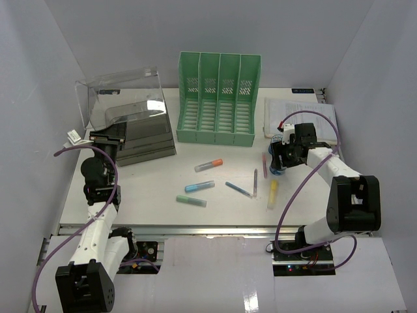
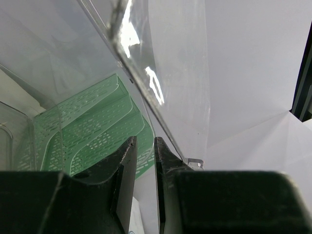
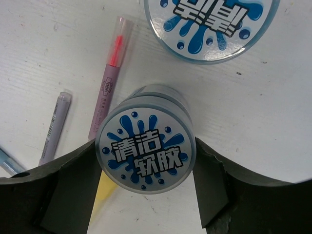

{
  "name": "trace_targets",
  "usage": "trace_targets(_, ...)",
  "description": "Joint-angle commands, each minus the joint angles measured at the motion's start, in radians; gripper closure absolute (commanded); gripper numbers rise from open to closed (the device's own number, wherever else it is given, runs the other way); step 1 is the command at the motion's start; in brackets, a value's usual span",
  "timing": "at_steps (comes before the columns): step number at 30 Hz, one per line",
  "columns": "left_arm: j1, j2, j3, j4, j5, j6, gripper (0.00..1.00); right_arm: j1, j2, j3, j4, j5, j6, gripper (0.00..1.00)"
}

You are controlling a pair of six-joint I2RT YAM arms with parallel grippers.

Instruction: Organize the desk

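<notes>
Found loose pens nearest the arm bases, low in the middle of the top view: a green capped marker (image 1: 191,201), a teal marker (image 1: 199,186), a slim blue pen (image 1: 238,190), a yellow highlighter (image 1: 272,193), a thin grey pen (image 1: 255,182), then an orange-capped marker (image 1: 208,165). Noted, further up, a clear plastic drawer box with raised lid (image 1: 124,111) at upper left, a green slotted file rack (image 1: 218,98) at top centre and a stack of printed papers (image 1: 303,111) at upper right.

Saw the right gripper (image 3: 145,151) spread wide around a round tub with a blue-splash label (image 3: 146,146), fingers close against both flanks; could not tell whether pressing. Saw a second tub with the same label (image 3: 212,24) just above it in the wrist view, and a lilac pen with a pink tip (image 3: 107,83) at left. Found the left gripper (image 2: 142,165) at the drawer box, fingers parted by a narrow slit only; could not tell of any grip.

Noted the white desk (image 1: 150,182) filling the middle of the top view under everything, silver rail along its lower edge, plain pale walls on three sides.
</notes>
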Motion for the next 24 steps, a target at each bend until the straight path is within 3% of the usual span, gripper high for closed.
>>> trace_targets(1,0.007,-0.01,0.029,0.019,0.011,-0.008,0.69,0.003,-0.062,0.003,0.029,0.0,-0.061,0.79)
trace_targets(5,0.008,-0.006,0.038,0.016,0.017,-0.019,0.69,0.037,-0.167,0.051,-0.073,-0.194,-0.252,0.91)
trace_targets(10,0.01,0.0,0.057,0.008,0.021,-0.035,0.69,0.254,-0.222,0.175,-0.207,-0.349,-0.478,0.92)
trace_targets(14,0.011,0.01,0.081,-0.011,0.029,-0.047,0.7,0.515,-0.18,0.293,-0.214,-0.257,-0.621,0.92)
trace_targets(18,0.012,0.024,0.113,-0.031,0.038,-0.056,0.71,0.785,-0.016,0.495,-0.282,-0.105,-0.807,0.92)
trace_targets(24,0.014,0.037,0.143,-0.058,0.039,-0.067,0.71,0.945,0.196,0.779,-0.294,0.011,-1.028,0.92)
